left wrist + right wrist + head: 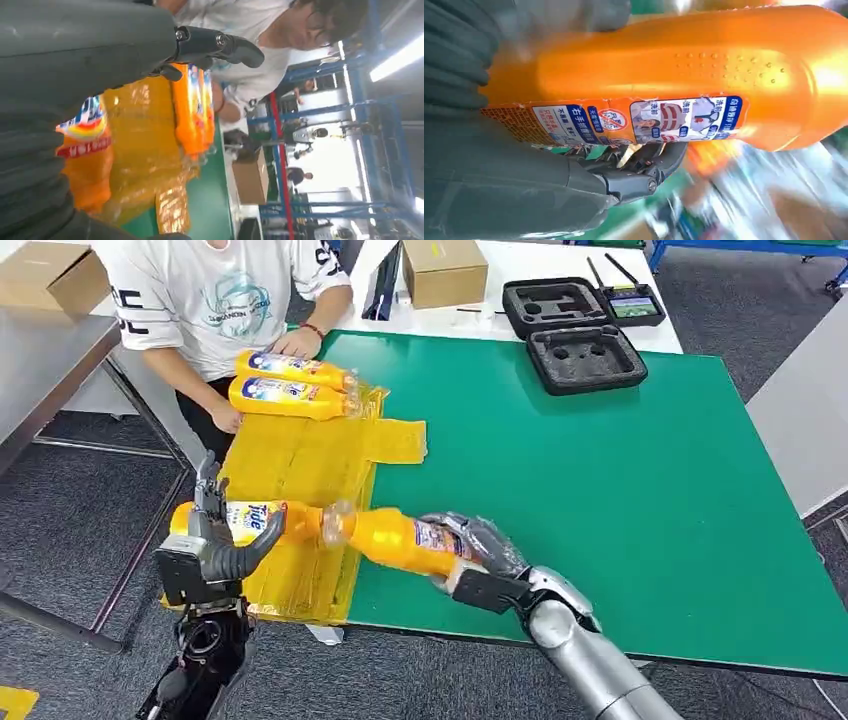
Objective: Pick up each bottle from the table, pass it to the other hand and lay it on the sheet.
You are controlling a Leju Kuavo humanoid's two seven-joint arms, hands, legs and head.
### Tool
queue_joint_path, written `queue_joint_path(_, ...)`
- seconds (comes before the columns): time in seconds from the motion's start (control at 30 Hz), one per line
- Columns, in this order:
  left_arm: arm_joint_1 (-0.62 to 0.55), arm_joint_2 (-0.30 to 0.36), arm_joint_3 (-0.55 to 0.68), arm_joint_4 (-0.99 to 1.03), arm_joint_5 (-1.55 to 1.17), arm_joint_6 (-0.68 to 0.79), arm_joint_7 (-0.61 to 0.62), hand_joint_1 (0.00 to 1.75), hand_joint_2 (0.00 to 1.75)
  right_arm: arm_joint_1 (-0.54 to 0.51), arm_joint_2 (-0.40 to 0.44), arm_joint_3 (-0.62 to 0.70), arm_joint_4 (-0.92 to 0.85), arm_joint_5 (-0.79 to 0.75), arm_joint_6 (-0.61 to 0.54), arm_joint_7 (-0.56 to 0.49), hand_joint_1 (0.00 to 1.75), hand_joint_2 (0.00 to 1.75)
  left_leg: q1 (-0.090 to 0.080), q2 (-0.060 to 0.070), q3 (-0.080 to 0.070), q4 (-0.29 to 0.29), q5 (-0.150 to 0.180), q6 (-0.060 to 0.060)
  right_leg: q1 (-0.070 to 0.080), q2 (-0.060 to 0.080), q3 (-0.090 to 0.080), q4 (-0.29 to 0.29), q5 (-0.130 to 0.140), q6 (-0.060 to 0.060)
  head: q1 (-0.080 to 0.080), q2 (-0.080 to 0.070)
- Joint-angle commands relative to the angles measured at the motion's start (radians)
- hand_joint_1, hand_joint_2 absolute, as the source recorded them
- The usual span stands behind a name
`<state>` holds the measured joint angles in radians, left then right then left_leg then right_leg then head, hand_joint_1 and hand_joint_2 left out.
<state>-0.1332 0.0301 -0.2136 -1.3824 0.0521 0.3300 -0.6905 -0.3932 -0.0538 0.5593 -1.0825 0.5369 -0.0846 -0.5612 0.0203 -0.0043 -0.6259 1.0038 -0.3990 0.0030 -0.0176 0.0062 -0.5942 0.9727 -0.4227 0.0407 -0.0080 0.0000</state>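
Right hand (478, 552) grips an orange bottle (395, 537) over the green bench (620, 470) edge, left hand (222, 540) is open and empty over the yellow sheet (300, 465), three bottles (290, 385) lying there.

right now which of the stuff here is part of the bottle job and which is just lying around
Part of the job:
- bottle in the right robot hand, bottle
- bottle on the sheet under the left robot hand, bottle
- two other bottles on the sheet
- yellow sheet
- green table

Lying about:
- cardboard box
- black foam case
- box on the grey table
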Motion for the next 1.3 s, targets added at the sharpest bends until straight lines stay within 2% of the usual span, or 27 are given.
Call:
queue_joint_path(0.03, -0.002, -0.022, -0.023, -0.053, 0.095, -0.073, 0.038, 0.0, 1.75, 0.09, 0.078, -0.104, -0.153, -0.096, -0.086, -0.045, 1.75, 1.75, 0.0, -0.001, 0.002, 0.0, -0.001, 0.0, 0.001, -0.001, 0.002, 0.0, -0.002, -0.001, 0.0, 0.0)
queue_joint_path(0.07, -0.008, -0.019, -0.037, -0.053, 0.115, -0.095, 0.048, 0.0, 1.75, 0.105, 0.084, -0.118, -0.148, -0.109, -0.111, -0.052, 1.75, 1.75, 0.001, -0.001, 0.005, 0.0, -0.003, 0.001, 0.001, -0.003, 0.005, 0.0, -0.004, -0.003, 0.0, 0.0)
queue_joint_path(0.13, -0.015, -0.015, -0.065, -0.054, 0.144, -0.139, 0.059, 0.0, 1.75, 0.118, 0.092, -0.126, -0.122, -0.113, -0.122, -0.057, 1.75, 1.75, 0.001, -0.002, 0.002, 0.0, -0.001, 0.001, 0.001, -0.003, 0.003, -0.001, -0.002, -0.002, 0.0, 0.0)
queue_joint_path(0.17, -0.018, -0.013, -0.08, -0.053, 0.156, -0.159, 0.069, 0.0, 1.75, 0.12, 0.096, -0.127, -0.106, -0.115, -0.119, -0.058, 1.75, 1.75, 0.001, -0.002, 0.008, 0.0, -0.004, 0.001, 0.002, -0.004, 0.008, 0.0, -0.005, -0.003, 0.0, 0.0)
queue_joint_path(0.2, -0.023, -0.014, -0.099, -0.052, 0.163, -0.174, 0.073, 0.0, 1.75, 0.124, 0.106, -0.134, -0.09, -0.112, -0.138, -0.071, 1.75, 1.75, 0.0, -0.002, 0.003, -0.001, -0.001, 0.001, 0.001, -0.003, 0.003, -0.001, -0.002, -0.002, 0.0, 0.0)
queue_joint_path(0.23, -0.027, -0.014, -0.115, -0.052, 0.184, -0.201, 0.082, 0.0, 1.75, 0.125, 0.115, -0.138, -0.074, -0.114, -0.145, -0.078, 1.75, 1.75, 0.001, -0.002, 0.005, 0.0, -0.003, 0.001, 0.001, -0.003, 0.006, -0.001, -0.004, -0.002, 0.0, 0.0)
queue_joint_path(0.33, -0.024, -0.014, -0.137, -0.07, 0.217, -0.226, 0.091, 0.0, 1.75, 0.126, 0.138, -0.159, -0.052, -0.133, -0.17, -0.099, 1.75, 1.75, 0.001, -0.001, 0.001, 0.0, -0.001, 0.0, 0.001, -0.002, 0.001, -0.001, -0.001, -0.001, 0.0, 0.0)
queue_joint_path(0.43, -0.014, -0.011, -0.141, -0.103, 0.257, -0.245, 0.112, 0.0, 1.75, 0.129, 0.147, -0.172, -0.057, -0.144, -0.164, -0.1, 1.75, 1.75, 0.0, 0.0, 0.001, 0.0, -0.002, 0.0, 0.001, -0.001, 0.002, 0.0, -0.002, -0.002, 0.0, 0.0)
queue_joint_path(0.63, 0.013, -0.001, -0.191, -0.119, 0.333, -0.408, 0.171, 0.0, 1.75, 0.137, 0.158, -0.172, -0.013, -0.155, -0.137, -0.09, 1.75, 1.75, 0.0, 0.0, 0.004, -0.001, -0.002, 0.0, 0.001, -0.001, 0.004, -0.001, -0.002, -0.002, 0.0, 0.0)
queue_joint_path(0.8, 0.035, 0.028, -0.252, -0.148, 0.288, -0.496, 0.174, 0.0, 1.75, 0.137, 0.169, -0.171, 0.021, -0.17, -0.118, -0.098, 1.75, 1.75, 0.0, 0.001, 0.005, -0.001, -0.003, 0.001, 0.001, 0.0, 0.004, -0.001, -0.002, -0.002, 0.0, 0.0)
queue_joint_path(0.97, 0.042, 0.027, -0.256, -0.151, 0.287, -0.498, 0.174, 0.0, 1.75, 0.134, 0.172, -0.17, 0.023, -0.17, -0.116, -0.097, 1.75, 1.75, 0.0, 0.001, 0.001, -0.001, -0.002, 0.0, 0.001, 0.0, 0.001, -0.001, -0.001, -0.002, 0.0, 0.0)
queue_joint_path(1.1, 0.04, 0.028, -0.253, -0.151, 0.288, -0.497, 0.174, 0.0, 1.75, 0.132, 0.171, -0.17, 0.022, -0.17, -0.116, -0.097, 1.75, 1.75, 0.001, 0.0, 0.004, -0.001, -0.003, 0.001, 0.001, -0.001, 0.005, -0.001, -0.003, -0.003, 0.0, 0.0)
queue_joint_path(1.3, 0.021, 0.029, -0.301, -0.115, 0.221, -0.528, 0.186, 0.0, 1.75, 0.097, 0.198, -0.136, 0.059, -0.176, -0.087, -0.096, 1.75, 1.75, 0.0, 0.001, 0.001, -0.001, -0.002, 0.0, 0.0, 0.0, 0.001, -0.001, -0.001, -0.002, 0.0, 0.0)
